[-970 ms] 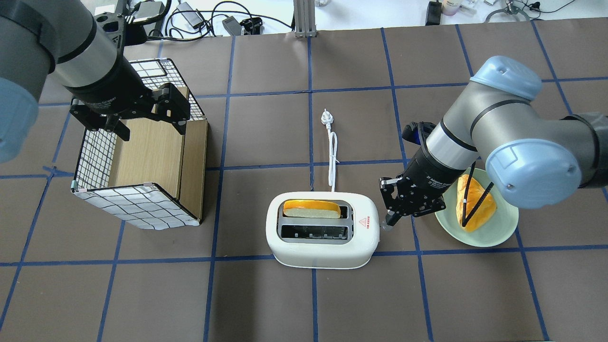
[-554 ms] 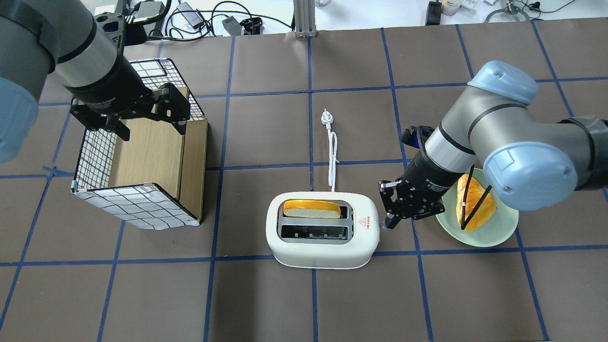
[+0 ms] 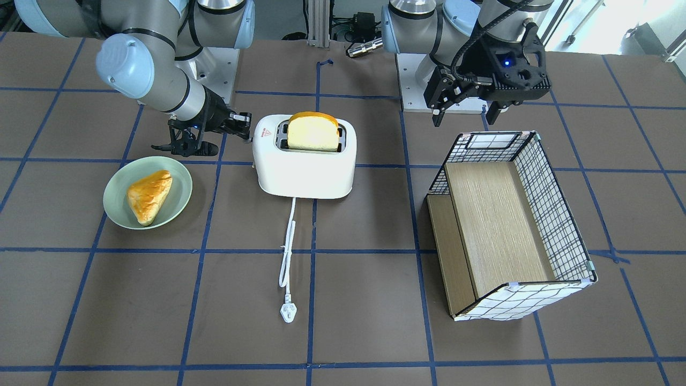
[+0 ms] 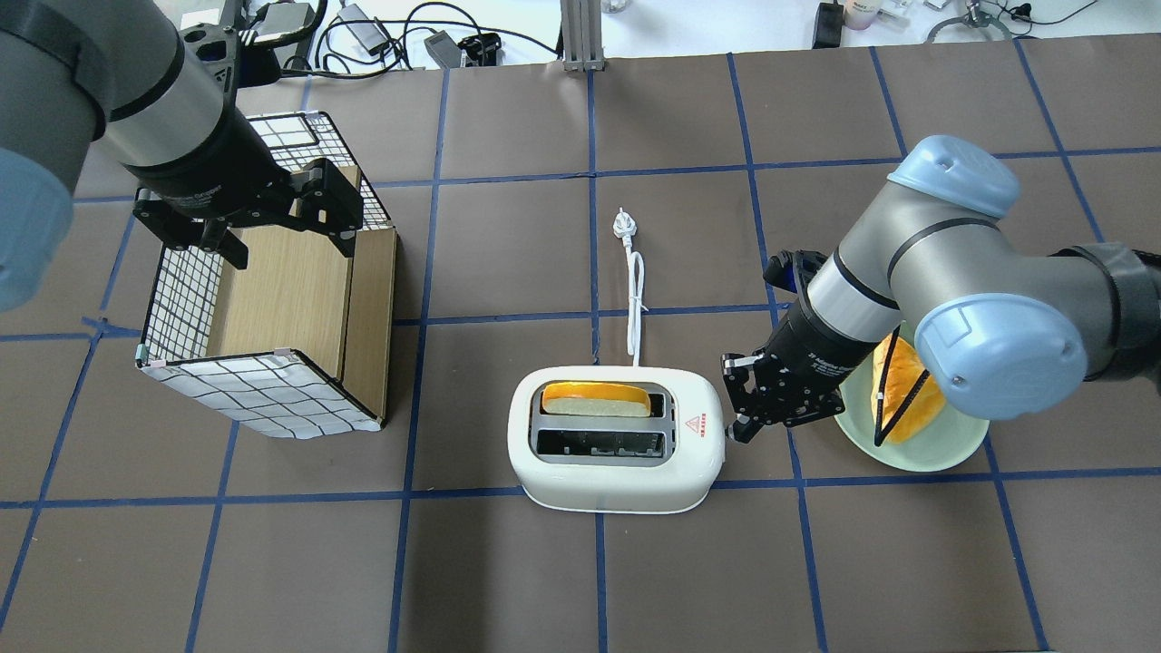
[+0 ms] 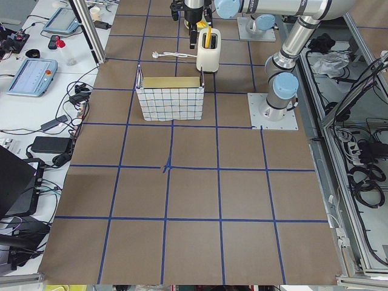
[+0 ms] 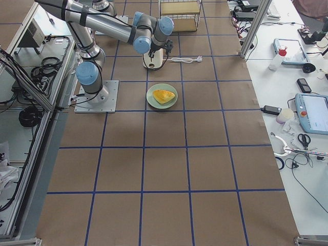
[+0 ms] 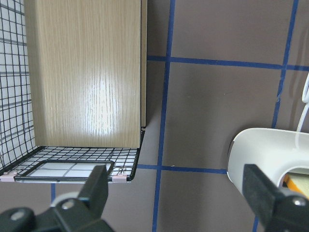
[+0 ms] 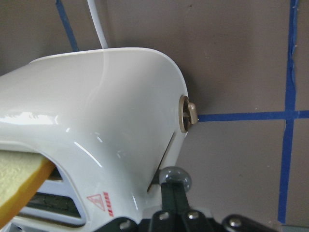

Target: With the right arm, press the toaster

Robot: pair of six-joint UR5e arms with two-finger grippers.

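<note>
The white toaster (image 4: 617, 472) stands mid-table with a bread slice (image 4: 596, 399) upright in its far slot; it also shows in the front view (image 3: 305, 171). My right gripper (image 4: 739, 432) is shut at the toaster's right end. In the right wrist view its closed fingertips (image 8: 174, 195) touch the grey round lever knob (image 8: 175, 178) at the slot in the toaster's end (image 8: 96, 106), below a beige dial (image 8: 187, 113). My left gripper (image 4: 286, 238) is open and empty above the wire basket (image 4: 272, 390).
The toaster's white cord (image 4: 635, 299) runs away from it to an unplugged plug (image 4: 622, 224). A green plate (image 4: 916, 458) with a golden pastry (image 3: 149, 195) lies under my right arm. The basket with wooden shelves (image 3: 557, 214) stands on my left side.
My right arm has shifted slightly, and its gripper tip has slid a little lower along the toaster's end. The bread slice stands as high as before. The left arm has not moved.
</note>
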